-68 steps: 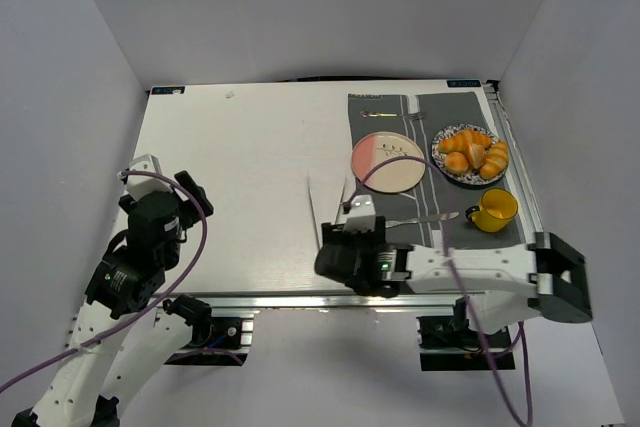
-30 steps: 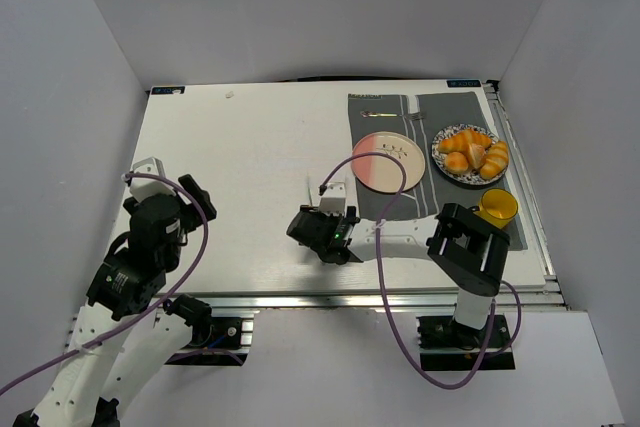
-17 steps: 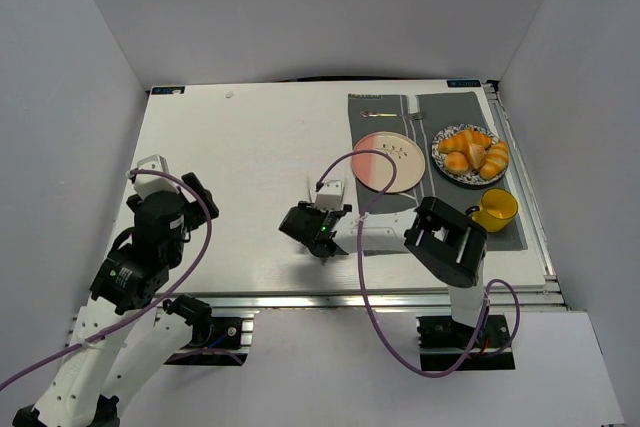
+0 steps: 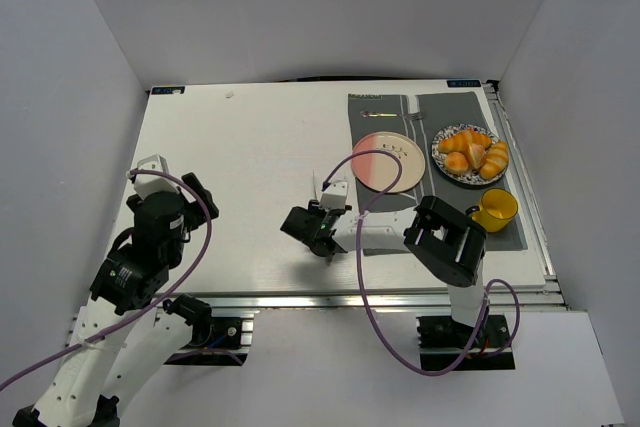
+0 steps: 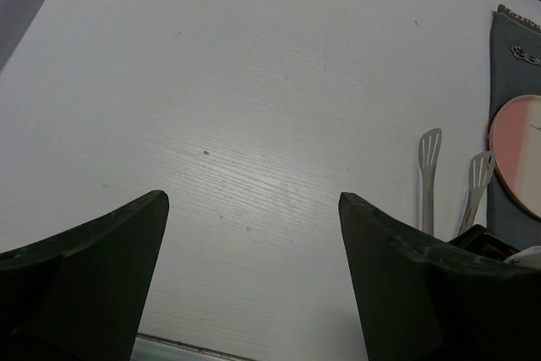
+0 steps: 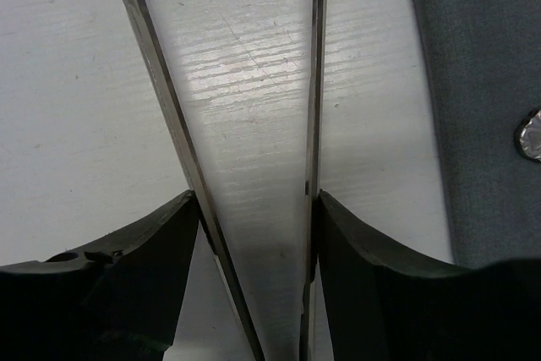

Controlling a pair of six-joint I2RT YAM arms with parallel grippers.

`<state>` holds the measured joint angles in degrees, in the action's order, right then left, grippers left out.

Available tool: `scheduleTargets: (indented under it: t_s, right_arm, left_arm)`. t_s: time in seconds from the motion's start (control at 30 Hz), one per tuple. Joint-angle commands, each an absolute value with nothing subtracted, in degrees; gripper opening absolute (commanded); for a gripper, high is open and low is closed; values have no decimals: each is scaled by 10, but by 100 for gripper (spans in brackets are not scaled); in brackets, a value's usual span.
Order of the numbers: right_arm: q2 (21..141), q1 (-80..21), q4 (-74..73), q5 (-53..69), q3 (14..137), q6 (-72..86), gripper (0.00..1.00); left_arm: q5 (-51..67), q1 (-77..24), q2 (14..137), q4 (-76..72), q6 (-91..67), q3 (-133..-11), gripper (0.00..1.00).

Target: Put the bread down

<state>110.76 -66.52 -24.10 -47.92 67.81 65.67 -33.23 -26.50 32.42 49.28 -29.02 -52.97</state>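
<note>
The bread (image 4: 457, 161) lies on the speckled plate (image 4: 447, 134) at the far right of the surface (image 4: 240, 147), packed in with the croissants (image 4: 494, 160); from above its edges are hard to tell from theirs. Just left of that dish sits the pink plate (image 4: 388, 179), bare, which I take to be the place it is meant for. Both dishes rest on a grey mat (image 4: 440, 112), with the yellow cup (image 4: 493, 209) nearer the arms.

The right pincer (image 6: 255, 200) is well apart from all this, low over the middle of the surface, its fingers pressed against the two arms of a pair of tongs (image 5: 429, 162), whose slotted tips stand apart. The left pincer (image 5: 254, 234) is spread wide and carries nothing.

The likely troubles: the bun is smooth and glossy, so flat metal tips may let it squirt out; crowding may make the tongs take a croissant instead, or push one off the dish; the tongs may twist in the grip under load; a low reach could clip the cup.
</note>
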Motion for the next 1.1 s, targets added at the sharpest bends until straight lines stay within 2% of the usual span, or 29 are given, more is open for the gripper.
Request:
scheduleTargets:
  t_s: [0.0,0.13,0.37,0.5,1.07]
  right_arm:
    - [1112,-666,-241,-450,672,676,62]
    - [1093,-666,-238,-454,672,649,58]
    - [1083,-667,-190,-431,658,575,59]
    - [1092,-667,-188,-419,664,557,65]
    - [1100,-666,-149,-393,648,515,77]
  left_arm:
    - [-331,-267,319,492,-291,-529,93]
    - [-330,-268,317,492,-290,-530,93]
    - [-330,-268,316,491,-292,-528,93]
    - [-330,-267,315,494,-291,-530,93]
    - [-329,-267,316,492,-292,-528,93]
